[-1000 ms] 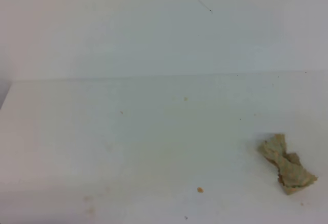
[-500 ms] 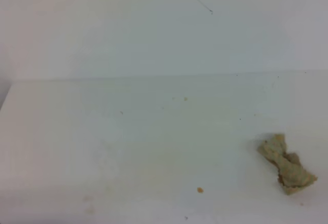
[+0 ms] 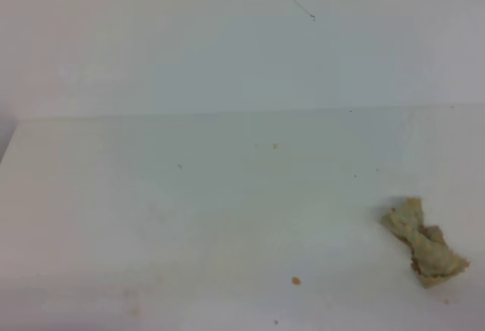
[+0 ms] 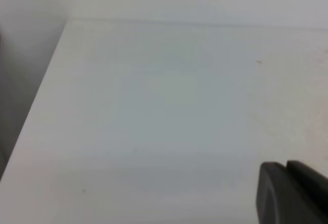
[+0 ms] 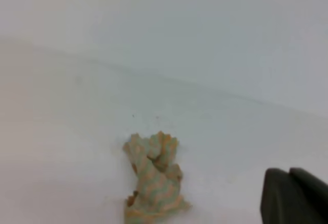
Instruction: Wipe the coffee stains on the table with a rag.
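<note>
The rag [image 3: 424,242], bunched, beige-tan with pale green stripes, lies on the white table [image 3: 227,210] at the right front. It also shows in the right wrist view [image 5: 154,183], lying free. No puddle shows; only tiny orange-brown droplets [image 3: 295,280] near the front middle, another droplet [image 3: 274,146] farther back, and a faint smear [image 3: 132,299] at the front left. No gripper shows in the exterior view. My right gripper [image 5: 290,196] is a dark tip at the lower right, right of the rag and apart from it, jaws together. My left gripper [image 4: 287,193] is over bare table, jaws together.
A white upright wall [image 3: 227,43] with a thin dark scratch [image 3: 301,7] stands behind the table. The table's left edge [image 4: 36,106] drops to a grey gap. A few small dark specks lie on the surface.
</note>
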